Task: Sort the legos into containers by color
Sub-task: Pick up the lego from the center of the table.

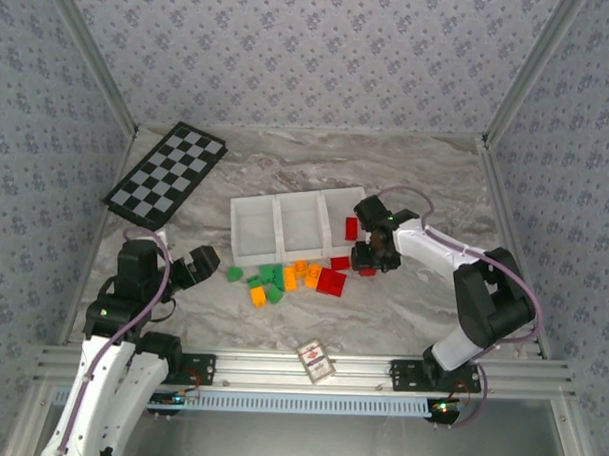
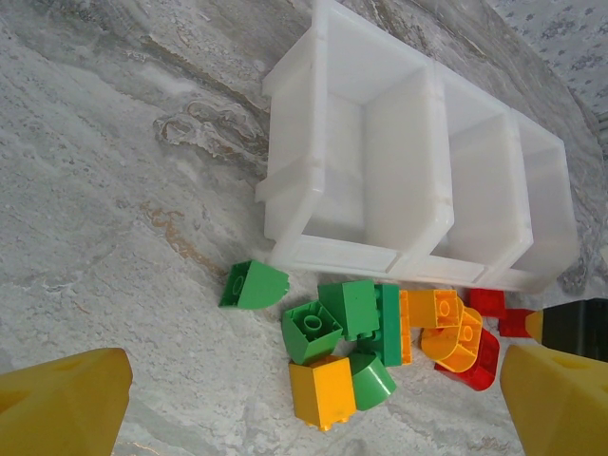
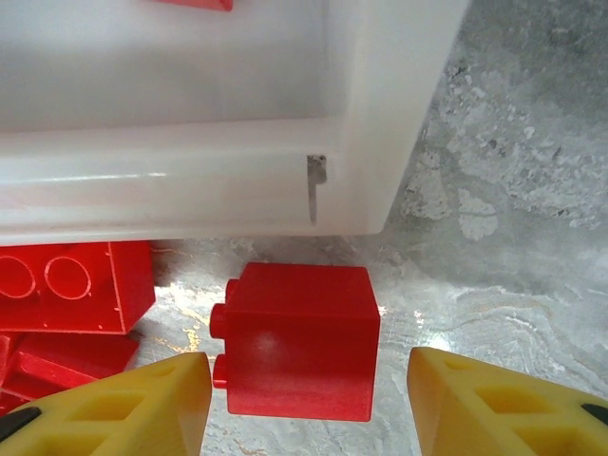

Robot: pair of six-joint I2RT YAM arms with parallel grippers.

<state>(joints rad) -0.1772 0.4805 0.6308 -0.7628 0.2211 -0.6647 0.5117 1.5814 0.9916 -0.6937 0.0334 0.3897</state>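
Note:
The white three-compartment tray [image 1: 279, 257] lies mid-table, with one red lego [image 1: 352, 228] in its right compartment. Green, orange and red legos [image 1: 283, 279] lie scattered in front of it. My right gripper [image 1: 373, 258] hovers open at the tray's front right corner. A red cube lego [image 3: 296, 340] lies on the table between its yellow fingers [image 3: 123, 404], which stand apart from it on both sides. My left gripper [image 1: 205, 260] is open to the left of the pile, with nothing between its fingers. Its view looks toward a green lego [image 2: 252, 285] and an orange lego [image 2: 323, 391].
A black-and-white checkerboard [image 1: 166, 173] lies at the back left. A small red-patterned card box [image 1: 316, 360] sits at the front edge near the rail. More red legos [image 3: 71, 290] lie left of the cube, against the tray's front wall [image 3: 190, 180].

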